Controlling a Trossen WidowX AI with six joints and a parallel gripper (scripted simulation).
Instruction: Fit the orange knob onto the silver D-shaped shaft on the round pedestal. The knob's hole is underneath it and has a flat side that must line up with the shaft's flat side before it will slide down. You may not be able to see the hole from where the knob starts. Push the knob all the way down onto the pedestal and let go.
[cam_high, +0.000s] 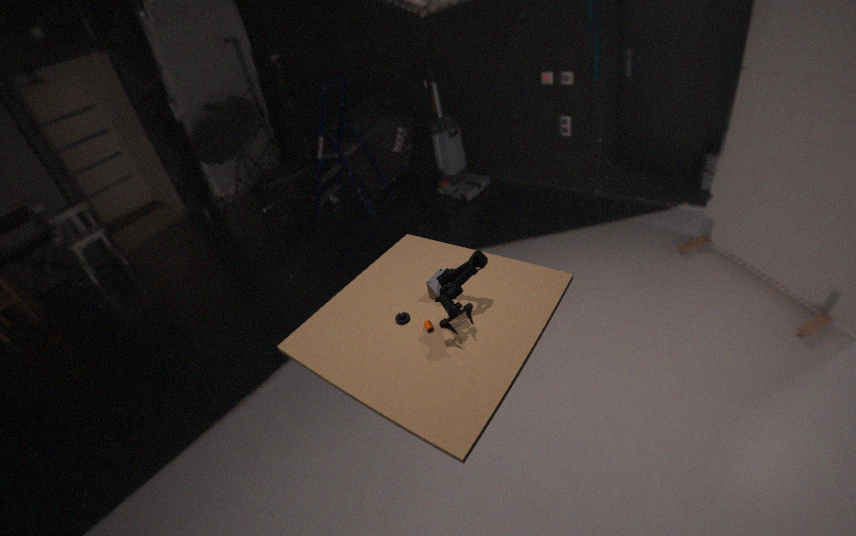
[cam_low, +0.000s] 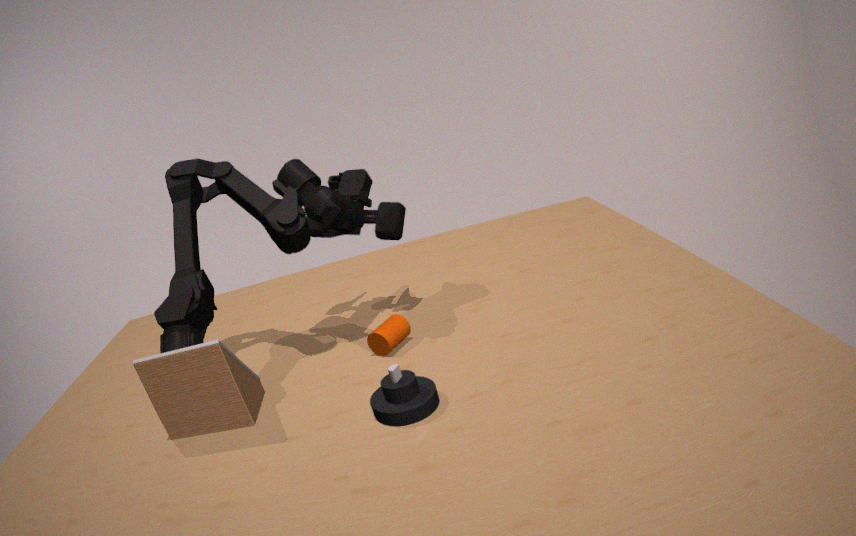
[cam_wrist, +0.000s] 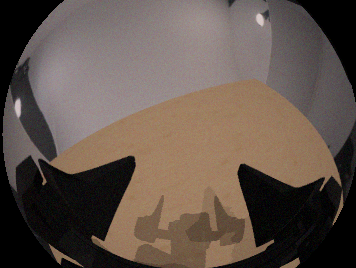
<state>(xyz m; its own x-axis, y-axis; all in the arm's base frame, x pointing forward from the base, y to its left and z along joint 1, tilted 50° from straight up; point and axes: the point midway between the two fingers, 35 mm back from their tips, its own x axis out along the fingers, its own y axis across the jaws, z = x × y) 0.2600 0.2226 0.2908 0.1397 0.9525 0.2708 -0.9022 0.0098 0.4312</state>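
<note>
The orange knob (cam_high: 428, 326) (cam_low: 389, 335) is a cylinder lying on its side on the table; its hole cannot be made out. The dark round pedestal (cam_high: 402, 320) (cam_low: 404, 411) stands close to it, nearer the camera in the exterior view. The short silver shaft (cam_low: 394, 373) stands up bare from the pedestal; which way its flat side faces is hard to tell. My gripper (cam_high: 464, 327) (cam_wrist: 188, 167) is wide open and empty, raised above the table. In the top view it is to the right of the knob. Neither knob nor pedestal shows in the wrist view.
A wedge-shaped block (cam_high: 433, 285) (cam_low: 200, 397) with a wood-grain side stands beside the arm's base, left of the pedestal in the exterior view. The wooden table (cam_high: 379, 366) (cam_low: 600, 378) (cam_wrist: 200, 125) bears the arm's shadow; its far edges and a corner show in the wrist view.
</note>
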